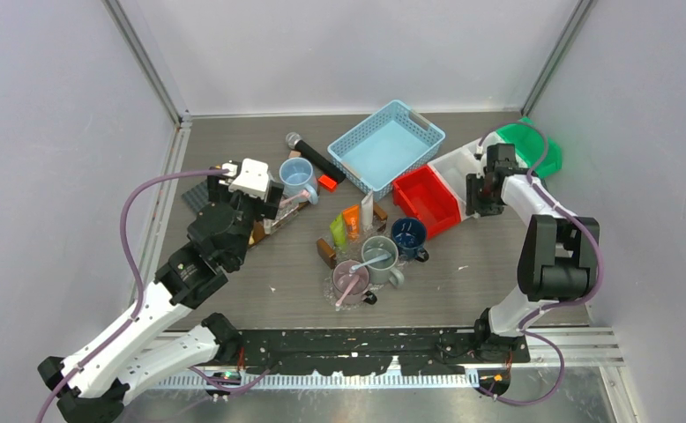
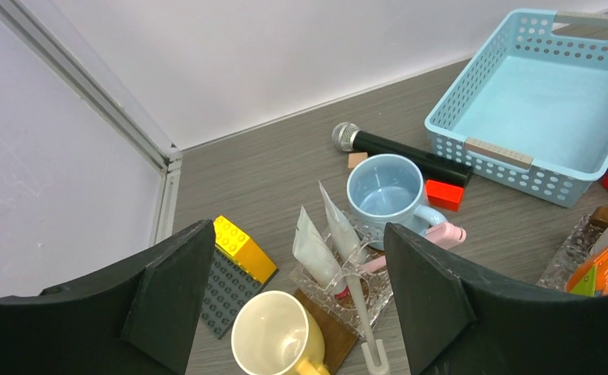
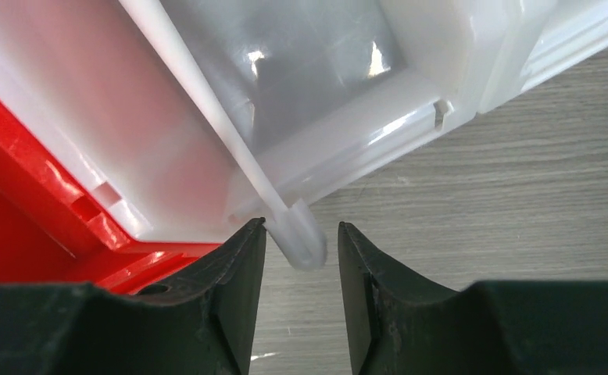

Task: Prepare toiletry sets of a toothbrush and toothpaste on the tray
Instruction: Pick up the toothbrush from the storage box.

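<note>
My left gripper (image 2: 297,231) hangs open above a clear tray (image 2: 380,303) that holds two white toothpaste tubes (image 2: 313,251), a white toothbrush (image 2: 359,312) and a pink toothbrush (image 2: 442,234). In the top view this gripper (image 1: 267,210) is at the left, beside the blue mug (image 1: 298,176). My right gripper (image 3: 301,226) stands open around the tip of a white toothbrush (image 3: 199,101) that lies in the white bin (image 3: 348,148) and pokes over its corner; a gap shows on the right side. Orange (image 1: 351,220), green (image 1: 338,232) and white (image 1: 368,210) tubes stand mid-table.
A yellow mug (image 2: 273,337), a yellow brick (image 2: 242,248) and a grey baseplate (image 2: 224,291) lie under my left gripper. Behind are a black microphone (image 2: 398,148), a light blue basket (image 2: 535,101) and a red block (image 2: 444,194). Red (image 1: 426,201) and green (image 1: 533,145) bins flank the white one. Grey (image 1: 379,256), pink (image 1: 351,280) and dark blue (image 1: 407,236) mugs stand mid-table.
</note>
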